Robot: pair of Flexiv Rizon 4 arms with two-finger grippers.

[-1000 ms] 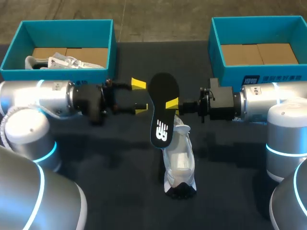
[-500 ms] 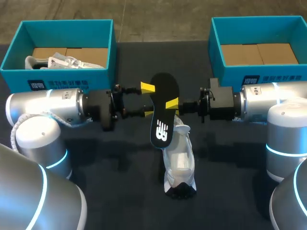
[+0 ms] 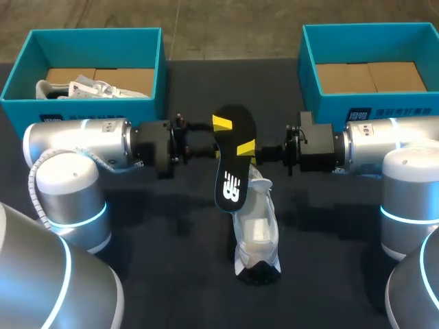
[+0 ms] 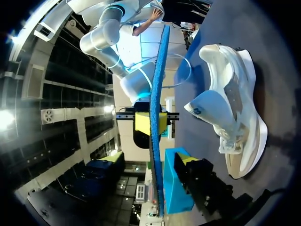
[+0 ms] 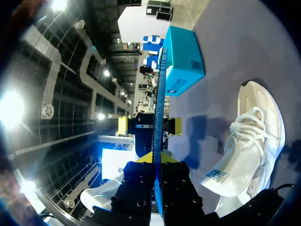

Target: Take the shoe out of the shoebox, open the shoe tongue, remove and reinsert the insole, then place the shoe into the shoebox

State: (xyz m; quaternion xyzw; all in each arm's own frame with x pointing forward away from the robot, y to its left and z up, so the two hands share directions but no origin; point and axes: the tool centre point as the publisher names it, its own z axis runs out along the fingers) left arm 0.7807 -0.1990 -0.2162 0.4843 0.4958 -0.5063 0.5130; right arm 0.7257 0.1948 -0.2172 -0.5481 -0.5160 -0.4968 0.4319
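A black insole (image 3: 233, 161) hangs above the table between both arms, with my right gripper (image 3: 247, 148) shut on its right edge. My left gripper (image 3: 221, 130) straddles its upper part from the left. In the right wrist view the left gripper's yellow fingertips (image 5: 123, 126) stand on either side of the insole (image 5: 159, 94) with gaps, so it is open. The left wrist view shows the insole (image 4: 157, 94) edge-on, with the right gripper (image 4: 150, 123) clamped on it. The white shoe (image 3: 257, 233) lies on the table below, toe away from me, tongue pulled open.
A teal shoebox (image 3: 156, 65) at the back left holds another white shoe (image 3: 89, 88). A second teal shoebox (image 3: 310, 68) at the back right shows only its cardboard bottom. Dark tabletop lies around the shoe.
My left arm has moved right until its fingers reach around the insole, and they have narrowed. The right arm, the insole and the shoe have stayed put.
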